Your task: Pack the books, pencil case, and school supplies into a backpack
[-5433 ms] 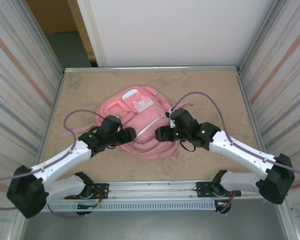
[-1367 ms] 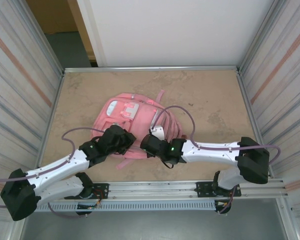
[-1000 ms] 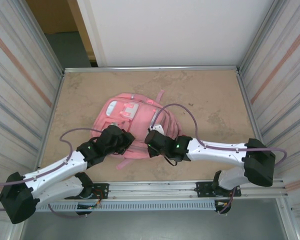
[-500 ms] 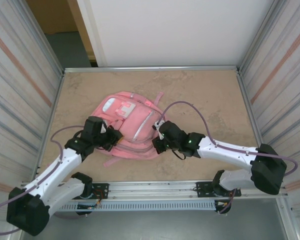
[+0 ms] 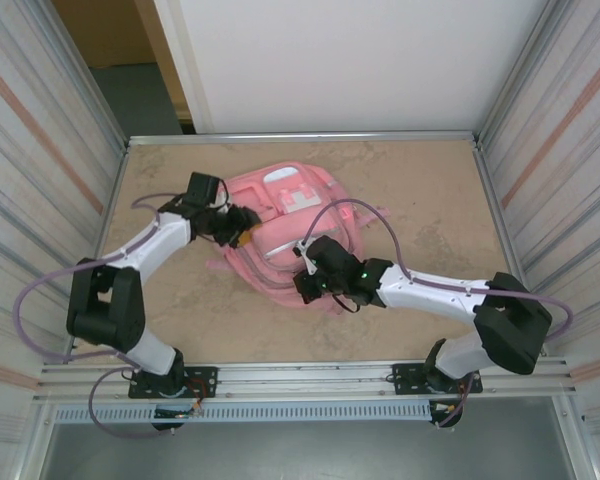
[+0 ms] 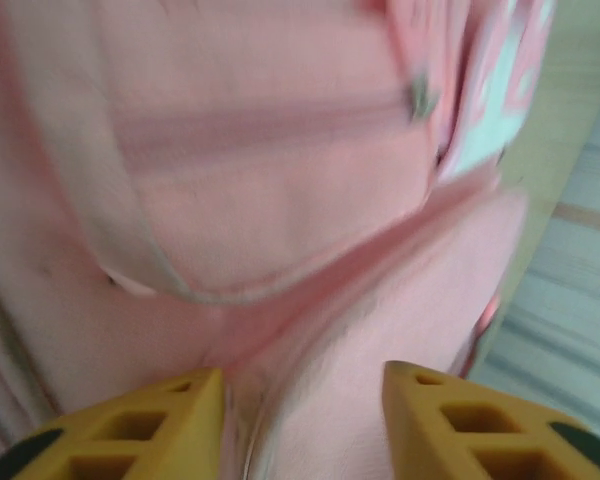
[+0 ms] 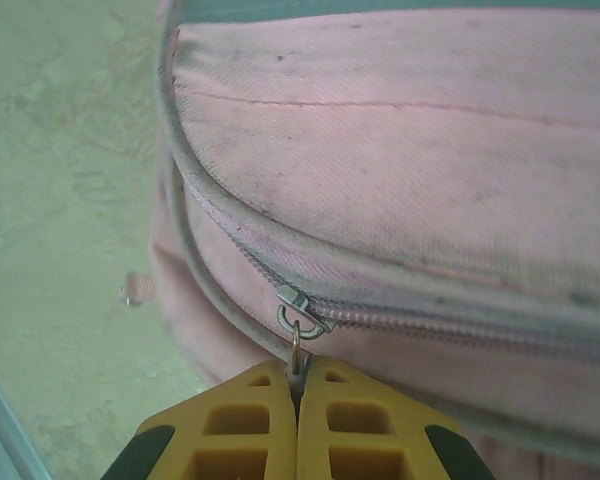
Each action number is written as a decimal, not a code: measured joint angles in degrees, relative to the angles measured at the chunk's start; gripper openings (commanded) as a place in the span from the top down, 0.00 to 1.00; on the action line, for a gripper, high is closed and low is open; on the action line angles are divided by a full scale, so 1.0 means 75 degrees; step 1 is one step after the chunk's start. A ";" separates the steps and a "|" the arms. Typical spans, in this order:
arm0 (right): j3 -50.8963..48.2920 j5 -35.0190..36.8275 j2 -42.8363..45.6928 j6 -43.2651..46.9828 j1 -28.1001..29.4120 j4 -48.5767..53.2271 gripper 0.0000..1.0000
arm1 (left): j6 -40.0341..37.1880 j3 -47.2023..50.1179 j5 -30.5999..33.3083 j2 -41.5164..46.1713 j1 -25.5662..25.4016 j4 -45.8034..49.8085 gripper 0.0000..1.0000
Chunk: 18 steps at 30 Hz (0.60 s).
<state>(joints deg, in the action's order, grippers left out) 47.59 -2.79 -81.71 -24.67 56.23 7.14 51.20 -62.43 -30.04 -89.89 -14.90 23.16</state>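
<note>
Backpack (image 5: pixel 280 215) lies on worktop (image 5: pixel 420 200), right pincer (image 7: pixel 298 385) pinching its zipper pull (image 7: pixel 296 335), left pincer (image 6: pixel 300 400) spread over pink fabric: pull straight along the track, with left bracing bag against dragging.

Beige tabletop (image 5: pixel 420 200), corrugated side walls (image 5: pixel 40 150), white panel (image 5: pixel 350 60)

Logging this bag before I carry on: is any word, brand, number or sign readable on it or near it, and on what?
No text can be read.
On the front pocket of the backpack: a white patch with pink marks, too small to read from above and blurred in the left wrist view.
On the zipper pull pinched by the right gripper: bare metal, no marking.
</note>
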 measured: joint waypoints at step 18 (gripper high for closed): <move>0.0667 -0.1396 -0.0906 -0.0423 -0.0041 -0.0259 1.00 | 0.1370 0.2492 0.1227 0.2355 -0.2122 -0.0265 0.55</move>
<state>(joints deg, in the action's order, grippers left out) 52.60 -13.26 -88.51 -27.83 55.92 5.19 61.47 -43.75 -20.84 -72.23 -30.81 21.17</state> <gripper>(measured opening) 0.043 0.470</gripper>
